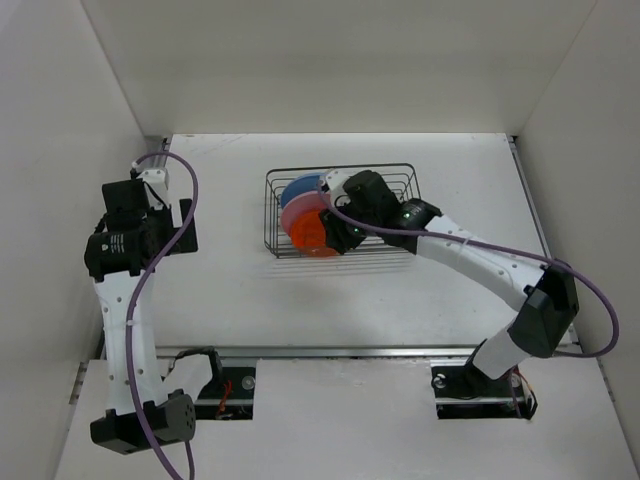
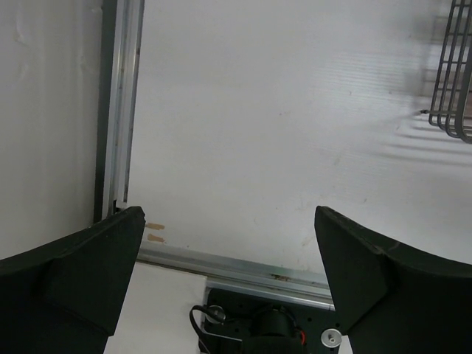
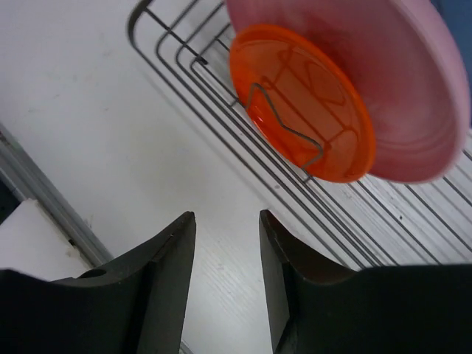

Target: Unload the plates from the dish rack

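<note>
While the left tool (image 2: pixel 227 214) hangs over the bench (image 2: pixel 258 110) out at the left side, fingers spread wide with nothing between them, the right arm is stretched across to the rack (image 1: pixel 395 172) in the middle. The right tool (image 1: pixel 338 236) sits over the rack's near left part, right by the plates. Three of them show, standing on edge in a row at the rack's left end: blue plate (image 1: pixel 298 188) at the back, pink plate (image 1: pixel 298 210) in the middle, orange plate (image 1: pixel 308 235) nearest. Seen from the right wrist, the orange plate overlaps the face of the pink plate, a prong (image 3: pixel 284 122) crosses in front of it, and only a sliver of the blue plate peeks in at the corner. The right tool's fingers stand a little apart, bench showing through the narrow gap, pinching nothing and short of the orange plate, not touching it. A corner of the rack just shows at the edge of the left wrist view, well apart from the left tool.
</note>
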